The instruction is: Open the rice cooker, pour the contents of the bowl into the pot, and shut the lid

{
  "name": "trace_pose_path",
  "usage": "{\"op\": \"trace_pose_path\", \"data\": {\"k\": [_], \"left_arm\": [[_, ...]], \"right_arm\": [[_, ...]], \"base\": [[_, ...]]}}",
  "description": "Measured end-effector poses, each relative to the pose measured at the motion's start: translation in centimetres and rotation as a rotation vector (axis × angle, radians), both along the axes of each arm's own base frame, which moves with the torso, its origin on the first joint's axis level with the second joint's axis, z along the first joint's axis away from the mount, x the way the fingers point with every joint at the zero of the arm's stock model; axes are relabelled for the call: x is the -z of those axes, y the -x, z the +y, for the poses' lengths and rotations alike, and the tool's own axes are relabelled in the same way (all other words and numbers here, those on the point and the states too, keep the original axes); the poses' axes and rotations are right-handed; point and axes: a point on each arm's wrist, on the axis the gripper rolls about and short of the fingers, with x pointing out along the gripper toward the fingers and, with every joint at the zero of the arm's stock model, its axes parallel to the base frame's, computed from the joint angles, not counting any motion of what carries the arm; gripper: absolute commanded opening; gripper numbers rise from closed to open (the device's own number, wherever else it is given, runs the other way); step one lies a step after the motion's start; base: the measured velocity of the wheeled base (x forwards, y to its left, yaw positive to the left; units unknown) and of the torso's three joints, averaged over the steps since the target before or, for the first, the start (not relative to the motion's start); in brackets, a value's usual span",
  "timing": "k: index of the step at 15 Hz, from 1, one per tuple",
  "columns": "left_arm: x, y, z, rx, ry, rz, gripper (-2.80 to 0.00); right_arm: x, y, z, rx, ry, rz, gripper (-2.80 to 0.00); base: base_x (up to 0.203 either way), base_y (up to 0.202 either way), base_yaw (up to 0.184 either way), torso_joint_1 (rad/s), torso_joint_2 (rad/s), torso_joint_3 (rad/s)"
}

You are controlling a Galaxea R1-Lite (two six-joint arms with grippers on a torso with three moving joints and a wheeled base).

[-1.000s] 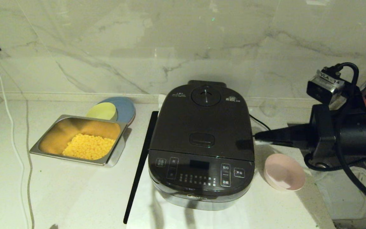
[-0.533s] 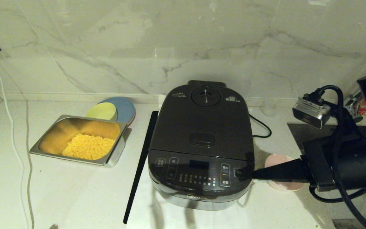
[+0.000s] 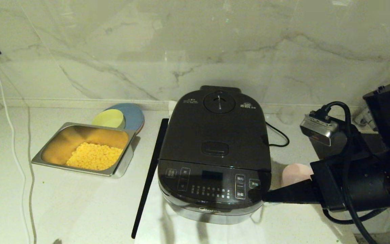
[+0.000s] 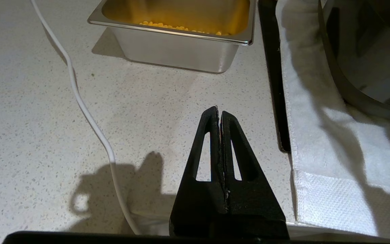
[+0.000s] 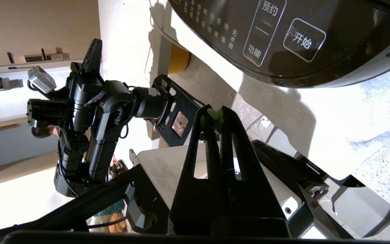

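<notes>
Cooker (image 3: 215, 152) sits mid-counter, lid (image 3: 217, 130) down and flat — so by the look of it the bowl has been emptied into the pot and the lid closed again. Right gripper (image 3: 266, 196) lies level by the cooker's front right corner, fingers pressed together, a few green bits stuck at the tips but nothing held. Bowl (image 3: 295, 173) is just behind it, partly hidden. Next, I'd say: a little left, to the buttons at the right of the front panel. Left gripper (image 4: 219, 113) is parked low, also closed.
</notes>
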Motion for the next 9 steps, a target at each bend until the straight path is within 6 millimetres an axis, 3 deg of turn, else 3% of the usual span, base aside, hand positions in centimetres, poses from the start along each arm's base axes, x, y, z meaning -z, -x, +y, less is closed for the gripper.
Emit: {"op": "trace_pose_path", "data": {"k": [9], "left_arm": [[0.00, 0.00, 0.00, 0.000, 0.000, 0.000, -2.80]], "right_arm": [[-0.12, -0.53, 0.40, 0.003, -0.012, -0.009, -2.80]], "base": [[0.000, 0.000, 0.000, 0.000, 0.00, 0.000]]}}
